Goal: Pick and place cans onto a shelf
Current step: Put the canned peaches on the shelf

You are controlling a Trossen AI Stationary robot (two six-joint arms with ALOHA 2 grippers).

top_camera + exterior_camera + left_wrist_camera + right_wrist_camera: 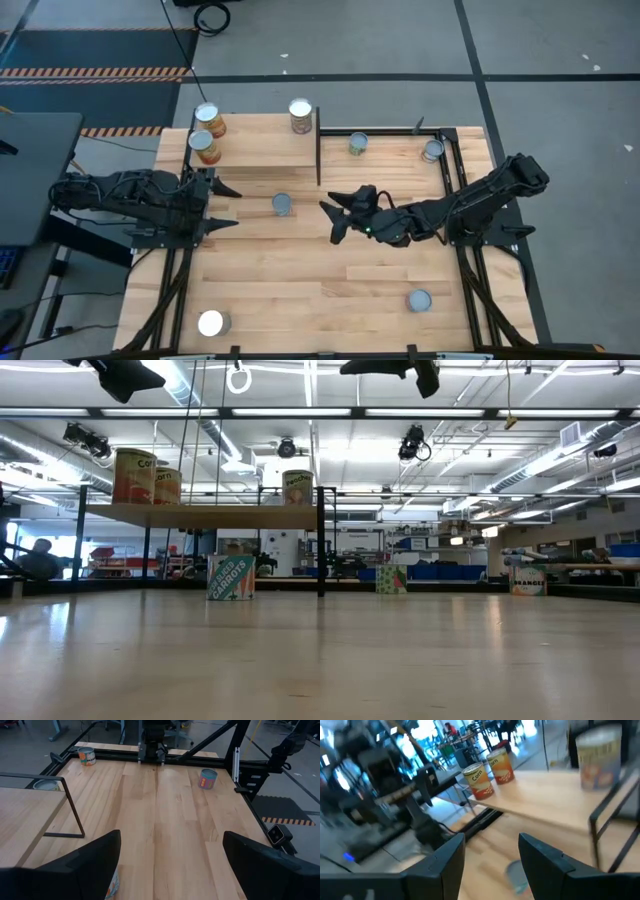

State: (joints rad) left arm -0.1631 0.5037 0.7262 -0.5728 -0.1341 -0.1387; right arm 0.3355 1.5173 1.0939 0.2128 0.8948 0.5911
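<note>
high view: the right gripper [334, 220] hangs part open and empty, wrist stretched out low toward the blue-teal can [282, 204], which stands just ahead of its fingertips. best to centre the can between the jaws before closing. the shelf [262, 148] beyond it holds three cans. the left gripper [222, 205] waits open on the can's far side.

low view: a carrots can [230, 577] stands in front of the shelf.

right wrist view: the can looks to sit just ahead, off to the right.

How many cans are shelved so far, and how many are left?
Three cans stand on the shelf. Both grippers, left and right, are open and empty. Five remain on the table.
</note>
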